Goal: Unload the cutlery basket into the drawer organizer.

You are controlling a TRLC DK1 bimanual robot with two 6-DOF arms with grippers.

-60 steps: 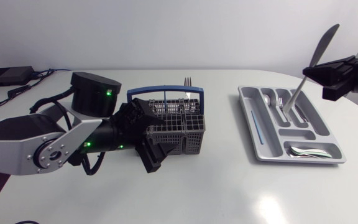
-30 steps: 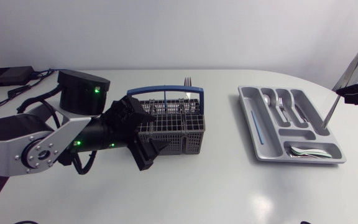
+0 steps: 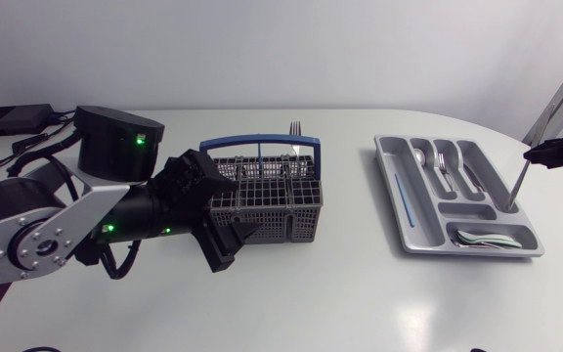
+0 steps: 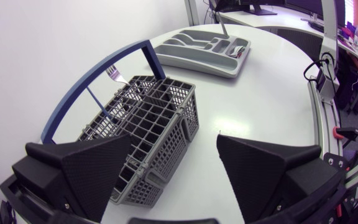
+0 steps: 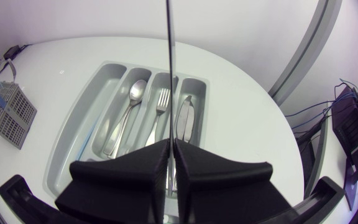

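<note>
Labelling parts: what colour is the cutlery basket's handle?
Blue basket handle, clearest in the left wrist view.

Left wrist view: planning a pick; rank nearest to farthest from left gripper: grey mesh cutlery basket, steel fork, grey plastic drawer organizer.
1. Grey mesh cutlery basket, just ahead.
2. Steel fork, basket's far end.
3. Grey plastic drawer organizer, well beyond.

Head view looks down on the table (image 3: pixel 311 303); both wrist views share the organizer (image 5: pixel 101 106).
</note>
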